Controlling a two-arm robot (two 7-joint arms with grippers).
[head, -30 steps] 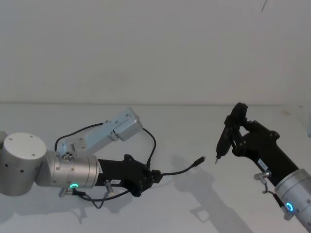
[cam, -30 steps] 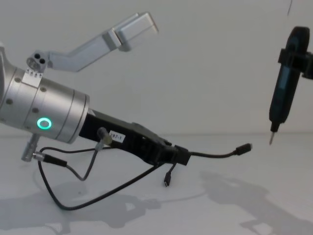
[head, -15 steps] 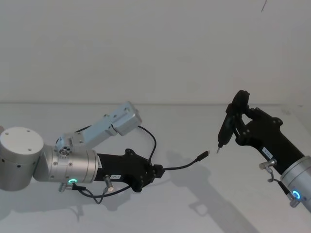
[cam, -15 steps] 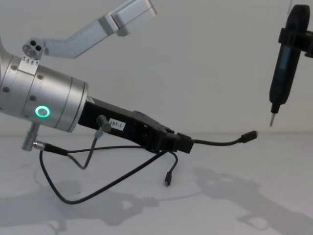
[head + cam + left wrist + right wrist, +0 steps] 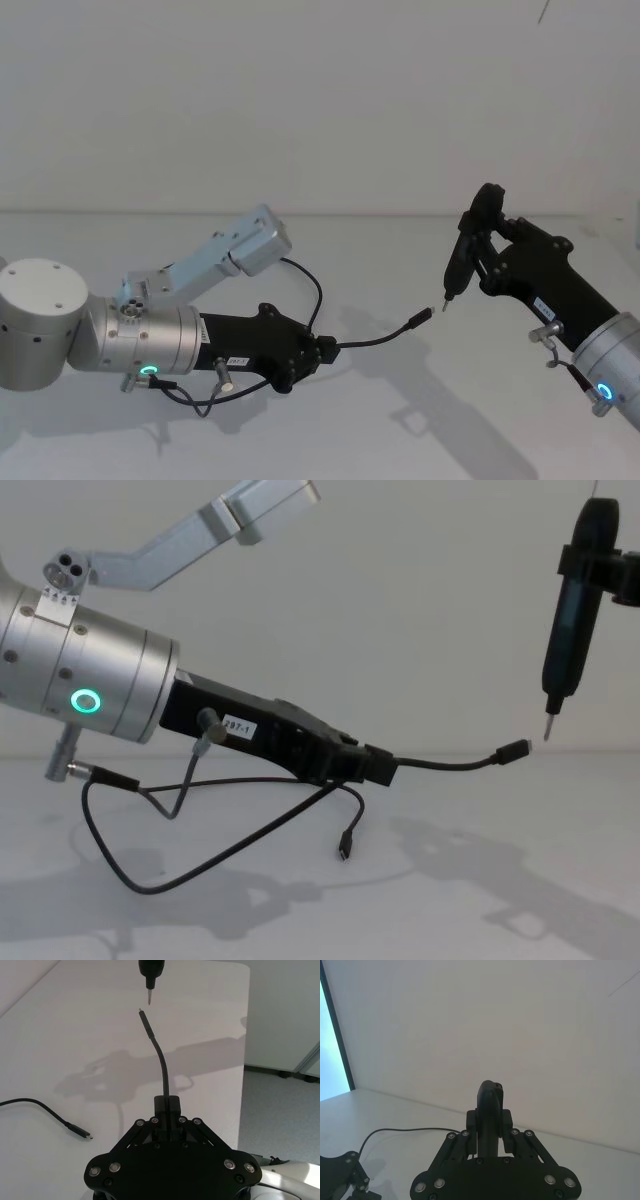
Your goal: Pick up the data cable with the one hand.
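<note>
My left gripper (image 5: 322, 352) is shut on the data cable (image 5: 380, 340) and holds it above the white table. In the chest view the gripper (image 5: 375, 767) carries a white label, and the cable (image 5: 450, 766) runs out to the right to a metal-tipped plug (image 5: 512, 751). The cable's other length loops down under the arm to a hanging plug (image 5: 343, 850). My right gripper (image 5: 490, 265) is shut on a slim dark tool (image 5: 462, 262) held upright. Its pointed tip (image 5: 547, 728) hangs just right of and above the plug. The left wrist view shows the cable (image 5: 161, 1062) reaching toward that tip (image 5: 149, 995).
A short grey wire with a silver plug (image 5: 205, 730) hangs on the left arm's black body. The white table (image 5: 350, 430) lies below both arms. The table's edge (image 5: 242, 1060) shows in the left wrist view, with floor beyond. A plain white wall stands behind.
The left gripper has risen a little and carried the cable's plug up and to the right, close to the tool's tip. The right gripper's tool has shifted slightly left.
</note>
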